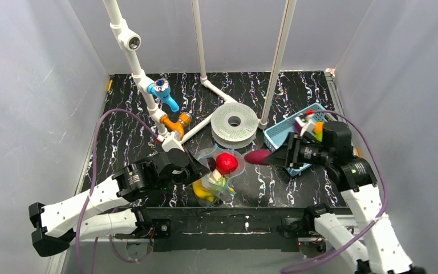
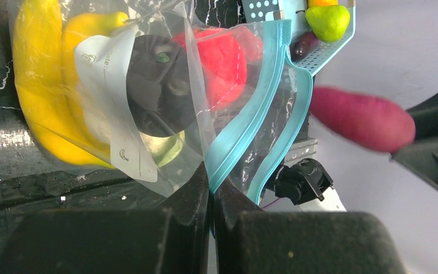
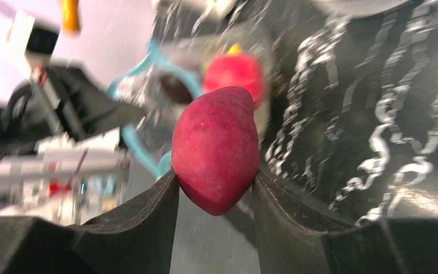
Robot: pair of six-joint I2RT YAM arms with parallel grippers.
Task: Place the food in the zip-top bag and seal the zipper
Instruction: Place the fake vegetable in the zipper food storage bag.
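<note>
The clear zip-top bag (image 1: 219,174) is held up just in front of the left arm, its mouth facing right. Inside are a red apple (image 1: 226,162), a yellow banana (image 2: 37,97) and a white lumpy piece (image 1: 215,180). My left gripper (image 2: 212,182) is shut on one lip of the teal zipper (image 2: 251,108); the other lip bows away, so the mouth gapes. My right gripper (image 3: 215,174) is shut on a dark red-purple food piece (image 3: 217,148), held in the air just right of the bag's mouth (image 1: 256,156). Its tip points at the opening.
A light-blue mesh basket (image 1: 279,134) behind the right gripper (image 1: 274,157) holds a green fruit (image 2: 327,21) and an orange one (image 1: 318,127). A white spool (image 1: 234,124) lies mid-table. White pipes with a blue valve (image 1: 162,88) and an orange fitting (image 1: 177,123) stand at the back left.
</note>
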